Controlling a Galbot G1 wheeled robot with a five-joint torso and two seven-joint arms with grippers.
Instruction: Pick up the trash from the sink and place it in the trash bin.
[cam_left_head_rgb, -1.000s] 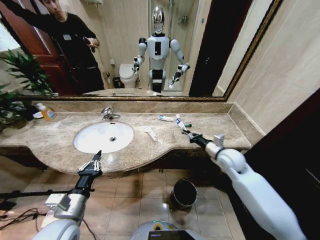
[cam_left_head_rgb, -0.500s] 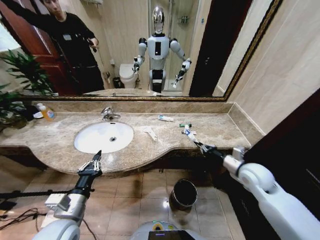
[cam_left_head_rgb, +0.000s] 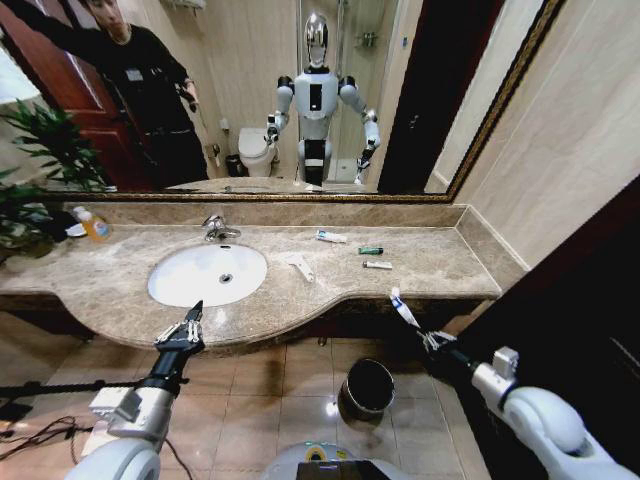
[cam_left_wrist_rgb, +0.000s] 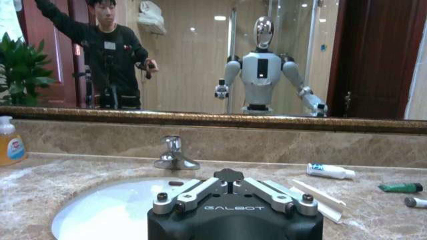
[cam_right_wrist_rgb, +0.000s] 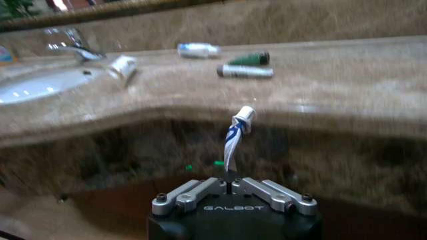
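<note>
My right gripper (cam_left_head_rgb: 425, 337) is shut on a white-and-blue tube (cam_left_head_rgb: 400, 306) (cam_right_wrist_rgb: 237, 134), held off the counter's front edge, above and right of the dark trash bin (cam_left_head_rgb: 367, 386) on the floor. More trash lies on the counter right of the sink (cam_left_head_rgb: 208, 274): another white-and-blue tube (cam_left_head_rgb: 332, 237), a green packet (cam_left_head_rgb: 371, 250), a small grey tube (cam_left_head_rgb: 378, 265) and a white paper scrap (cam_left_head_rgb: 300, 265). The basin itself looks bare. My left gripper (cam_left_head_rgb: 190, 322) (cam_left_wrist_rgb: 230, 176) hangs shut and holds nothing, just in front of the sink's near rim.
A chrome tap (cam_left_head_rgb: 214, 228) stands behind the basin, with an orange soap bottle (cam_left_head_rgb: 93, 224) and a plant (cam_left_head_rgb: 25, 200) at the far left. A mirror runs along the back wall. Brown floor tiles (cam_left_head_rgb: 270, 400) surround the bin.
My right gripper has pulled back from the counter with the tube, moving down and toward me past the front edge. The left arm has stayed still.
</note>
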